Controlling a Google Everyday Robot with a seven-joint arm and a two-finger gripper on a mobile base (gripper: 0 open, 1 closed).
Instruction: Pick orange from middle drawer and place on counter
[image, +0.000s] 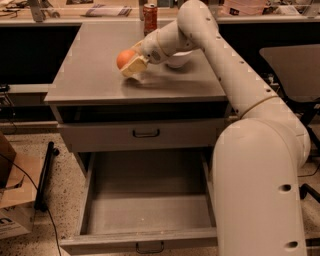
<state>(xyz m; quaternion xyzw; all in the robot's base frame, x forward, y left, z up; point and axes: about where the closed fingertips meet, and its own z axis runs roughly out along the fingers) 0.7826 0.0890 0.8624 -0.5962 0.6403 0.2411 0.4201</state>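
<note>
The orange (124, 57) is at my gripper (128, 63), which is opening around it just above the middle of the counter (90, 75). A beige finger (135, 65) shows below and to the right of the fruit. My white arm reaches in from the right, across the counter's right half. The middle drawer (150, 210) is pulled out at the bottom of the cabinet, and its long tray interior is empty. Its black loop handle (149, 247) shows at the front edge.
A white bowl (178, 60) sits on the counter behind my wrist, partly hidden. A red drink can (149, 18) stands at the counter's back edge. A closed drawer front (146, 133) is above the open one. A cardboard box (12, 200) and a black pole (45, 175) are on the floor at left.
</note>
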